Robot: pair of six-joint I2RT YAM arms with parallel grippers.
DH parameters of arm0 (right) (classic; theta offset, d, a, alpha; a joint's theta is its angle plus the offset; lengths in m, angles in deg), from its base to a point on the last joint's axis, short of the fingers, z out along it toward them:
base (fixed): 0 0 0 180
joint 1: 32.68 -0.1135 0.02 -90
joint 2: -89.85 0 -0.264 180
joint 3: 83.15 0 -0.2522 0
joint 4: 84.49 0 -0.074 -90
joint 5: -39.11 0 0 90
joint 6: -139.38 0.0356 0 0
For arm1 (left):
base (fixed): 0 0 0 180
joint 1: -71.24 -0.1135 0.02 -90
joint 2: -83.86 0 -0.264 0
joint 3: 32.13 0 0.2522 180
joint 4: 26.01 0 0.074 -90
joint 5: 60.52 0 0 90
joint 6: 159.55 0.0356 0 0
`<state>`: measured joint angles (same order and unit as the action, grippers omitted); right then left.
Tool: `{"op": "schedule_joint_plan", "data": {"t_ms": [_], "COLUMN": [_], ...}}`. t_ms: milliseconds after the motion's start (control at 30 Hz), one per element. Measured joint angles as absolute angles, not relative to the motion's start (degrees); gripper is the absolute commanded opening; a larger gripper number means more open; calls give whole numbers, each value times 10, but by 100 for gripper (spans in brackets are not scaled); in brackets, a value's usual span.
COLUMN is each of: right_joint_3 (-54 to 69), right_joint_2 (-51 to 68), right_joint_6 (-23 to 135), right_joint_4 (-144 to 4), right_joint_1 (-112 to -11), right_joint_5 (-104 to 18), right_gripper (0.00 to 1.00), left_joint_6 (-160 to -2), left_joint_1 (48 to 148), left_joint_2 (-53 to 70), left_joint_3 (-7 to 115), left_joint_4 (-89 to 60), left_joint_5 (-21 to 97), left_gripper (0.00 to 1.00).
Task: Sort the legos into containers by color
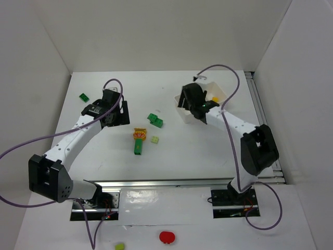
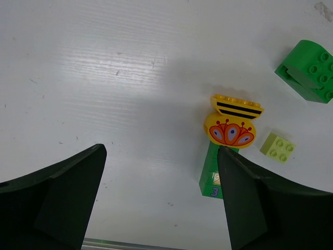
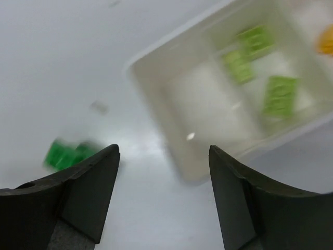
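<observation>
Legos (image 2: 278, 147), studded glossy blocks, dot smooth white table (image 2: 104, 78).

- Three blurred lime-green bricks (image 3: 281, 95) were seen inside the white tray (image 3: 203, 107).
- A green brick (image 3: 65, 153) was seen outside, to its left.
- The right gripper (image 3: 162, 156) was shown with jaws apart, empty.

Lab test cell — white walls (image 1: 156, 31), bolted robot arms (image 1: 78, 136), purple cables (image 1: 221, 65)

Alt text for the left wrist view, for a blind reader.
The open left pincer hovers empty over a white table. Beyond it lie a yellow flower-printed brick at the end of a green brick, a lime brick, and a green block at the upper right.
</observation>
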<state>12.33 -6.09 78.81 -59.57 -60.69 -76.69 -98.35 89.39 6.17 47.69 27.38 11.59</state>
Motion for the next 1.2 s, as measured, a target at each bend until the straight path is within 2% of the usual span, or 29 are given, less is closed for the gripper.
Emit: {"op": "schedule_joint_plan", "data": {"t_ms": [133, 267, 433, 633, 767, 1033, 1100, 1200], "right_joint_3": [159, 194, 202, 191, 163, 148, 148, 148], "right_joint_2": [-34, -56, -107, -175, -203, -221, -221, -221], "right_joint_6": [745, 698, 663, 646, 642, 645, 645, 648], "right_joint_4": [-611, -614, -615, -620, -632, -652, -652, -652], "right_joint_1": [-723, -817, -862, -874, -873, -849, -841, -833], "right_joint_5": [-692, -622, -584, -613, -649, -689, -695, -702], "right_gripper": [97, 98, 97, 83, 70, 53, 46, 44], "left_joint_6": [-983, -984, -984, -984, -984, -984, -984, -984], "left_joint_1": [894, 891, 889, 889, 889, 883, 883, 883], "left_joint_2": [73, 92, 103, 104, 104, 110, 110, 110], "left_joint_3": [485, 487, 489, 489, 489, 489, 488, 488], "left_joint_4": [281, 282, 283, 285, 285, 285, 285, 285], "left_joint_5": [101, 93, 86, 82, 82, 82, 82, 83], "left_gripper": [97, 97, 97, 97, 97, 97, 97, 97]}}
